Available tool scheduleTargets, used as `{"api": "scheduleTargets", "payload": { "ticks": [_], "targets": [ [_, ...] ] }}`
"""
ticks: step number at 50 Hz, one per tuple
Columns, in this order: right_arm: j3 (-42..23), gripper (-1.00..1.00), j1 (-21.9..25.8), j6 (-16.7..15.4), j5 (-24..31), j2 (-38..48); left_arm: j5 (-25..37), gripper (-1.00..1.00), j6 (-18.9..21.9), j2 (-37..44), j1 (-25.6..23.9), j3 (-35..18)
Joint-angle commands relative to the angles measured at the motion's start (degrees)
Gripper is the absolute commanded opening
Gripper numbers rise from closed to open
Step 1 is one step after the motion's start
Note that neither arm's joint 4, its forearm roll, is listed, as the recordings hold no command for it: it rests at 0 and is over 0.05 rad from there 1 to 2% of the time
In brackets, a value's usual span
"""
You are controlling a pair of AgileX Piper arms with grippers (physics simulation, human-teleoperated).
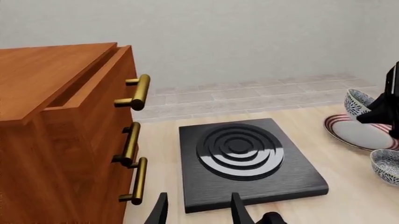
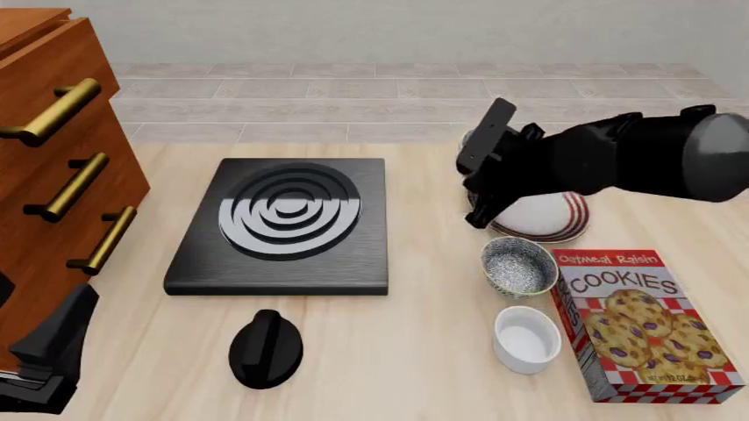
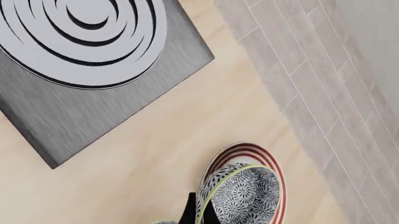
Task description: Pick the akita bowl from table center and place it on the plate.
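My right gripper is shut on the rim of the akita bowl, a small speckled bowl with a pale rim. It holds the bowl tilted over the plate, which is white with red-brown stripes. The left wrist view shows the same bowl above the plate's far side, beside the right gripper. I cannot tell whether bowl and plate touch. In the front view the right arm covers the bowl and much of the plate. My left gripper is open and empty near the stove plate's front edge.
A second speckled bowl sits just in front of the plate, then a white ramekin and a cookie box. The black stove plate lies mid-table with a black knob before it. A wooden drawer cabinet stands left.
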Motion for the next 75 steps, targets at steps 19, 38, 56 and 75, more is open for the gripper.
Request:
{"api": "scheduleTargets", "payload": {
  "ticks": [19,38,56,75],
  "targets": [
    [-6.0,-1.0,-7.4,12.17,-1.23,6.71,-0.02,1.0,-0.31,-0.01,0.35,-0.05],
    [-7.45,-1.0,-10.9,14.83,-2.95,10.9,0.05,1.0,-0.09,-0.02,0.23,-0.04],
    [-11.05,-1.0,-12.25,17.74,-1.55,15.23,-0.12,1.0,-0.18,-0.01,0.43,0.1],
    [-14.68,-1.0,-15.19,18.3,-0.69,20.04,0.27,1.0,-0.2,-0.02,0.3,-0.21]
  ]
}}
